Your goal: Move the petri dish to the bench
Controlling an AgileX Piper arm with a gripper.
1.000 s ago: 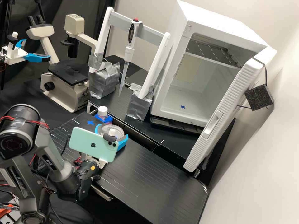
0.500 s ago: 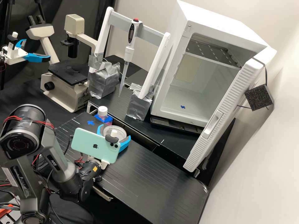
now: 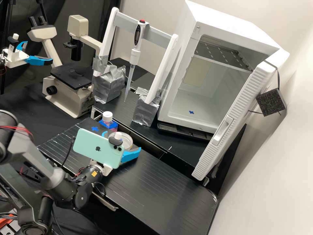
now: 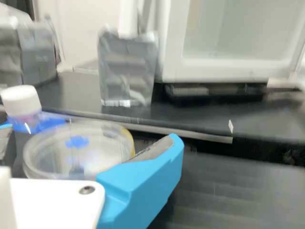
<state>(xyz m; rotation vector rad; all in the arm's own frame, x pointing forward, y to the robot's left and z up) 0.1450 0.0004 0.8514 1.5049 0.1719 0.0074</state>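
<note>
Jaws just spread wider from my end, and the dish [image 3: 127,140] stayed put between them — so I'd call it released onto the table [image 3: 156,182], just needs backing off. The phone [image 3: 97,148] hides its near edge — and one jaw's mostly cut off up close, so can't rule out light contact.

Microscope [image 3: 62,100], pipette [image 3: 135,55], capped bottle [image 3: 107,117], open white cabinet [image 3: 225,24]

1. Petri dish [image 4: 78,164]: round, shallow, clear, a blue patch showing in it; roughly level, at 11 o'clock from the bench's middle in the high view, near its raised section.
2. Bench [image 3: 169,186]: black, flat, pale-streaked.
</note>
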